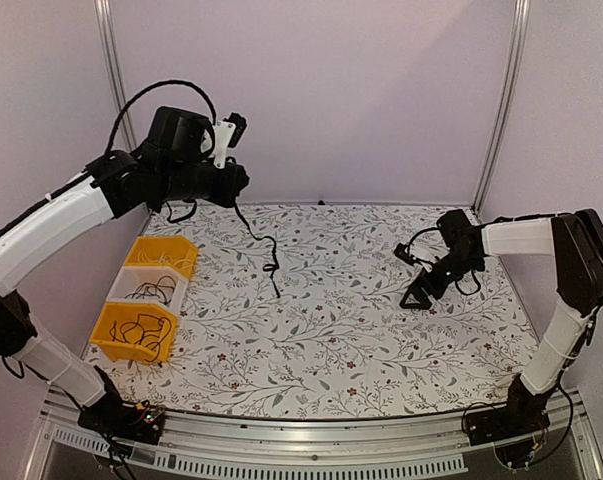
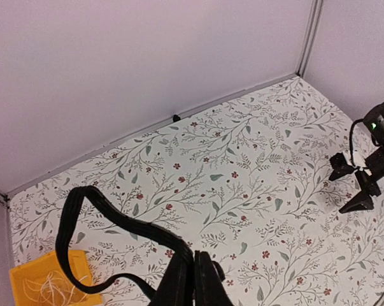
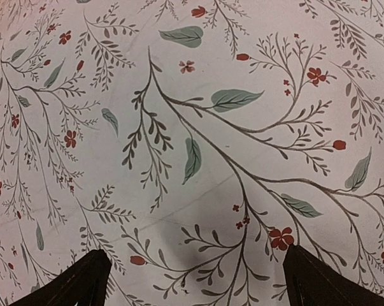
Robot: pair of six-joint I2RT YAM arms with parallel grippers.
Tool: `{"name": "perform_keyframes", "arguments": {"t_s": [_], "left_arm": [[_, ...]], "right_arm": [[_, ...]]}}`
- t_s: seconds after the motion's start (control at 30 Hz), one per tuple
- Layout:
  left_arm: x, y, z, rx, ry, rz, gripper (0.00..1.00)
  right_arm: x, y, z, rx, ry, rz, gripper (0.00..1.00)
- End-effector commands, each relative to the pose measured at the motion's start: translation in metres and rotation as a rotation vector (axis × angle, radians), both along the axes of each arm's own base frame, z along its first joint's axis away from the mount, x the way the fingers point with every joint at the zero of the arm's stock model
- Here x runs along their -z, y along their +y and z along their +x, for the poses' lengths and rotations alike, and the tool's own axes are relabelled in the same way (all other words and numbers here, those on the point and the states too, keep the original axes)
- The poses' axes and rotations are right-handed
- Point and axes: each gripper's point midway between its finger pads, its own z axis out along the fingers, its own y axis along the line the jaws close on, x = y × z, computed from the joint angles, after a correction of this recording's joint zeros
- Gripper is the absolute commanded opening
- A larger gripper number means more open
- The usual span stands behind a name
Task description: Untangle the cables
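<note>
The left gripper (image 1: 236, 190) is holding one black cable (image 1: 266, 250) high, fingers clamped on it, so it is hanging untangled above the surface (image 1: 331, 340). The right gripper (image 1: 426, 288) is hovering low, its fingers (image 3: 83, 280) apart and empty.

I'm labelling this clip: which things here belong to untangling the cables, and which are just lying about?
Job:
hanging cable, held by left gripper
binned cables
right gripper, open, empty

Lying about:
near yellow bin
white bin
far yellow bin
floral table
</note>
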Motion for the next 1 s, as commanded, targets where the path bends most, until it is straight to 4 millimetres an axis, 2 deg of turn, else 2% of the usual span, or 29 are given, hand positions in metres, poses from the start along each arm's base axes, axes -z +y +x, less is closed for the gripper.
{"name": "perform_keyframes", "arguments": {"t_s": [0.0, 0.07, 0.23, 0.37, 0.5, 0.6, 0.97], "left_arm": [[-0.040, 0.070, -0.011, -0.160, -0.113, 0.129, 0.00], [-0.060, 0.094, -0.018, -0.212, -0.162, 0.159, 0.00], [-0.092, 0.145, -0.039, -0.324, -0.260, 0.251, 0.00], [-0.113, 0.178, -0.057, -0.403, -0.321, 0.299, 0.00], [-0.125, 0.203, -0.073, -0.460, -0.358, 0.331, 0.00], [-0.127, 0.216, -0.082, -0.488, -0.368, 0.350, 0.00], [-0.096, 0.242, -0.107, -0.517, -0.312, 0.397, 0.00]], "right_arm": [[0.005, 0.003, 0.002, -0.011, 0.018, 0.014, 0.99], [0.007, 0.003, 0.002, -0.013, 0.024, 0.014, 0.99], [0.010, 0.005, 0.000, -0.020, 0.042, 0.019, 0.99], [0.014, 0.004, -0.002, -0.022, 0.057, 0.016, 0.99], [0.018, 0.005, -0.003, -0.025, 0.073, 0.017, 0.99], [0.020, 0.006, -0.004, -0.027, 0.086, 0.018, 0.99], [0.029, 0.016, -0.010, -0.060, 0.107, -0.003, 0.99]]}}
